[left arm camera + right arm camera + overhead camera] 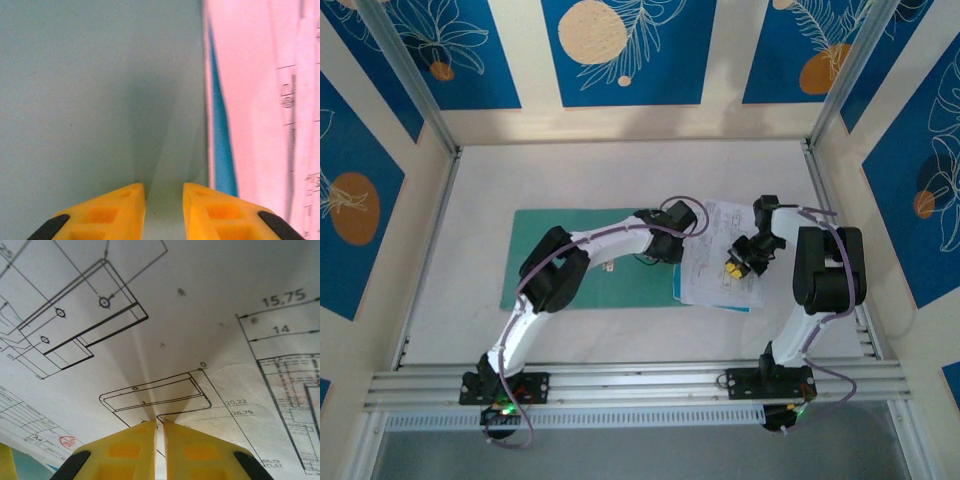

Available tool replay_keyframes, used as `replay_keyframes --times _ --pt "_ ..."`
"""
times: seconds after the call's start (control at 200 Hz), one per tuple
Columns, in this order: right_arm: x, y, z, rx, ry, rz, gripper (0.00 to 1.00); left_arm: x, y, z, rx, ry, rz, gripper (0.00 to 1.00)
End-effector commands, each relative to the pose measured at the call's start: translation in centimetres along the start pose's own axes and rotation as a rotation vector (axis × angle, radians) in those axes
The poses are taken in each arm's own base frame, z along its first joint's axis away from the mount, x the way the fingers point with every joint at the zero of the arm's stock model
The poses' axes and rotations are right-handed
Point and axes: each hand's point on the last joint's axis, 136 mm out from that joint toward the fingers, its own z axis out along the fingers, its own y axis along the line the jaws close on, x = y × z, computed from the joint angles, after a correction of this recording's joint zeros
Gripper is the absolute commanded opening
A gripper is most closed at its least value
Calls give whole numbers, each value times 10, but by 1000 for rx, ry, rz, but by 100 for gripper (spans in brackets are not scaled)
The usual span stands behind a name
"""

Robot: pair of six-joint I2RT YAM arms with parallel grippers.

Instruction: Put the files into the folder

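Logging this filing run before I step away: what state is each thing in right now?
folder: lying flat on the table.
files: loose stack at the folder's right edge, top sheet lying flat under the right claw.
light-blue sheet: under the files, edge showing.
left claw: part open, tips over the folder.
right claw: shut on the files.

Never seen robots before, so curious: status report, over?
Right gripper shut on files. Left gripper narrow over folder, grip unclear. Blue sheet at files' edge.
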Motion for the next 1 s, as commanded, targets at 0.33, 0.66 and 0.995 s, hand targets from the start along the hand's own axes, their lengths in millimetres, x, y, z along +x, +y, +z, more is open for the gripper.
replay_keyframes --times 0.33,0.66,0.995 --pt "3 25 -51 -178 -89 -100 43 -19 12 -99 45 -152 -82 48" --pt "-45 -34 -64 -200 -100 59 52 37 146 -78 -87 -21 -220 54" --pt "-36 -24 -21 -33 -2 41 47 53 158 -36 -52 64 -201 57"
